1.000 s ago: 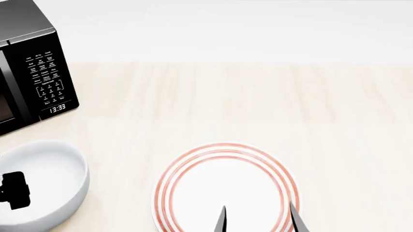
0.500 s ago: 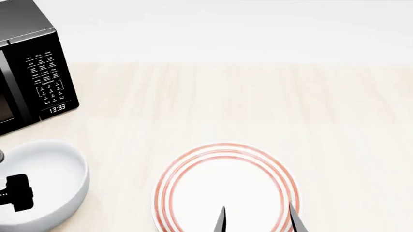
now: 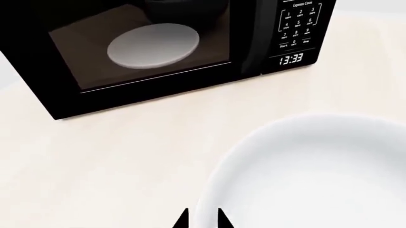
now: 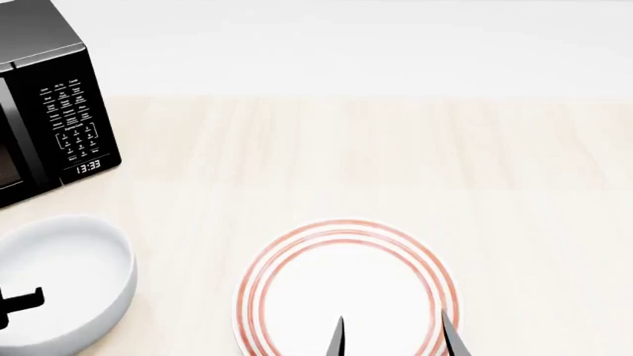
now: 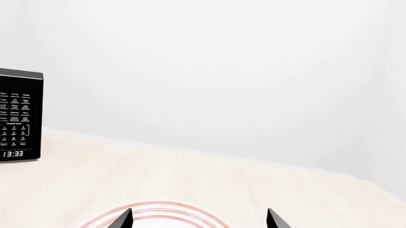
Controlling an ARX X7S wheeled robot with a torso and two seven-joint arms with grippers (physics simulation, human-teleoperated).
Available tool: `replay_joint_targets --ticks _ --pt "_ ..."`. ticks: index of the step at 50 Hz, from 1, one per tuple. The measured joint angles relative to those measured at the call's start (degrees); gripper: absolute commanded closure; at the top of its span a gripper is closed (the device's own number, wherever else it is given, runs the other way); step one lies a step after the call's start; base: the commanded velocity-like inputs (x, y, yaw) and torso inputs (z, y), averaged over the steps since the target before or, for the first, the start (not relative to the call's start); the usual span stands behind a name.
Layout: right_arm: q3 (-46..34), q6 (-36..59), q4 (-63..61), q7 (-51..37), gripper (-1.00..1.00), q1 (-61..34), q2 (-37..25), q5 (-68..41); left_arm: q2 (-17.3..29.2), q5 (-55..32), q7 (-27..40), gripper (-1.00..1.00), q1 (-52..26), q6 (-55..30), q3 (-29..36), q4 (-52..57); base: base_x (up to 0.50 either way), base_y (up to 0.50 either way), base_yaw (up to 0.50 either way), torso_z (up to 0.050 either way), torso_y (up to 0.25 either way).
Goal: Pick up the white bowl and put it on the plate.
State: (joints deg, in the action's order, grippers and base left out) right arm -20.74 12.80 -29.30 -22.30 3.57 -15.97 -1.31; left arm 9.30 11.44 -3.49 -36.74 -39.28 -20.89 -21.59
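The plain white bowl (image 4: pixel 64 278) stands on the pale wooden table at the near left. In the left wrist view its rim (image 3: pixel 209 190) runs between my left gripper's (image 3: pixel 203 219) two dark fingertips, one outside the wall and one inside, with the jaws narrowed onto it. In the head view only a black piece of that gripper (image 4: pixel 20 300) shows over the bowl's near side. The red-ringed plate (image 4: pixel 346 289) lies at the near centre, bare. My right gripper (image 4: pixel 393 337) hangs open over the plate's near edge (image 5: pixel 159 211), holding nothing.
A black microwave (image 4: pixel 50 111) stands at the far left, close behind the bowl, with a pale turntable disc (image 3: pixel 153 45) behind its glass door. A white wall runs along the table's far edge.
In the head view my left gripper has slid toward the near edge of the picture, so less of it shows over the bowl. Bowl, plate and right gripper have stayed put.
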Motion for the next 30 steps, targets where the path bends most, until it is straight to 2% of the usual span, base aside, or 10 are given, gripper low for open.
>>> replay_joint_targets --ticks 19,30 --pt "-0.36 -0.38 0.33 -0.39 -1.00 -0.13 -0.34 -0.40 -0.57 -2.74 0.30 1.00 0.73 -0.15 -1.58 2.43 0.00 0.00 0.00 0.000 0.000" --pt "-0.60 -0.42 0.41 -0.64 -1.00 -0.18 -0.55 -0.54 -1.51 -4.45 0.00 1.00 0.80 -4.22 -2.68 8.63 0.00 0.00 0.00 0.000 0.000"
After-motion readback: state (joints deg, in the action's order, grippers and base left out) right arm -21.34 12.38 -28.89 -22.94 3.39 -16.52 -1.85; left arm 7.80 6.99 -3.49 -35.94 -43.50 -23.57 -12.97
